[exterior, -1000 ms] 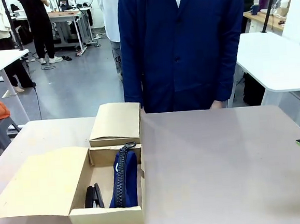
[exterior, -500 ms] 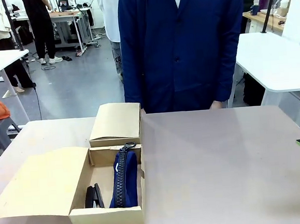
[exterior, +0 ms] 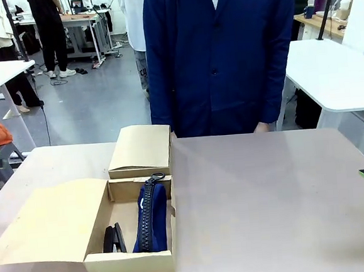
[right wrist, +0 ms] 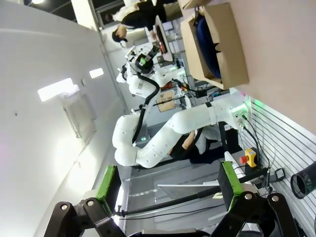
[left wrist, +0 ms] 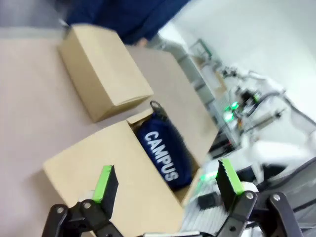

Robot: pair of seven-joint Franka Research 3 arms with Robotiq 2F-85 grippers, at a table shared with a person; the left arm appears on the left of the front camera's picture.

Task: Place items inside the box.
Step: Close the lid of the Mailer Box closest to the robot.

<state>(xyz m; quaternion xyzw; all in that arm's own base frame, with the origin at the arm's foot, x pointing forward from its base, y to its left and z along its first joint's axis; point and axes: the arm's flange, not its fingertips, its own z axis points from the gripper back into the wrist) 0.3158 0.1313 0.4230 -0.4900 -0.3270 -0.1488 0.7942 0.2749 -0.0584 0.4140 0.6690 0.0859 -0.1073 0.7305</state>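
The open box (exterior: 129, 244) is holding a blue pouch (exterior: 150, 215) and a stapler (exterior: 113, 238). Both claws, left (left wrist: 165, 183) and right (right wrist: 167, 185), are gaping wide, holding nothing.

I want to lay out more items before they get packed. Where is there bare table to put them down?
The table is bare from the open box rightward to its right edge, up to the person. A narrower strip lies left of the closed box. Inside the open box, the pouch and stapler leave little floor.
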